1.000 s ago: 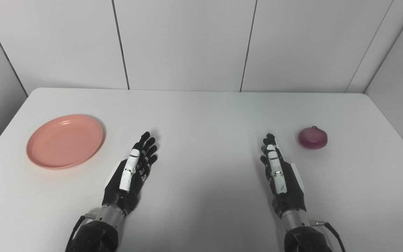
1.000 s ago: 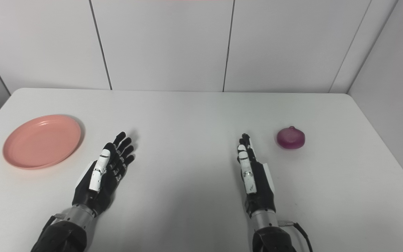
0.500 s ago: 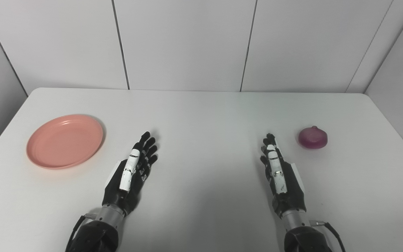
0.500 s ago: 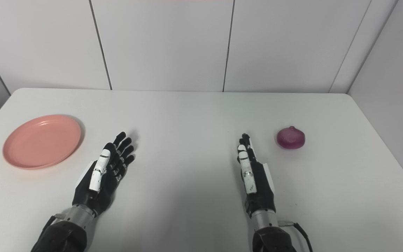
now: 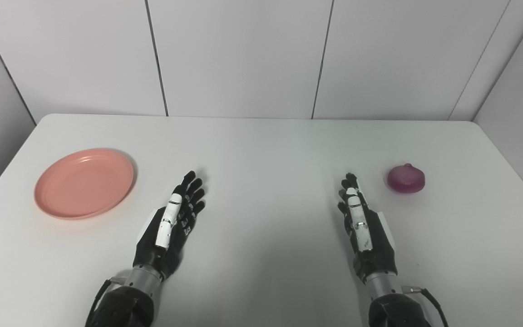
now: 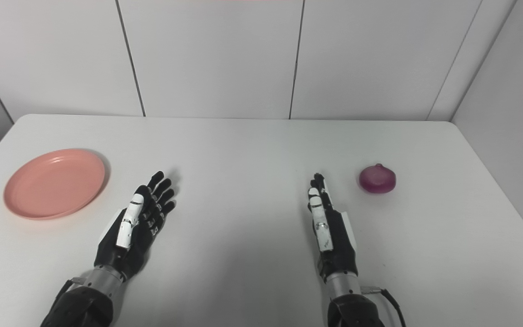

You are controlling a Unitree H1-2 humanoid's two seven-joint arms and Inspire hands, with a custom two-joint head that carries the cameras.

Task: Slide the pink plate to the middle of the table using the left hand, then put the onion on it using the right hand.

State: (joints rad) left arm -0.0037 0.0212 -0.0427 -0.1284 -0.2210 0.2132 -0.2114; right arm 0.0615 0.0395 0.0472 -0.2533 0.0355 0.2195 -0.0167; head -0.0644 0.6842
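Nothing changed over the last second: your left hand and right hand stayed released, empty. The pink plate lay left of them, the onion right; nothing was started.

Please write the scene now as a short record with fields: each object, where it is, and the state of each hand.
pink plate: left part of table, empty, not touched
onion: right part of table, on the surface, not touched
left hand: open, fingers straight, right of the plate, holds nothing
right hand: open, fingers straight, left of the onion, holds nothing
table: white, middle bare
task progress: plate not yet slid, onion not yet placed
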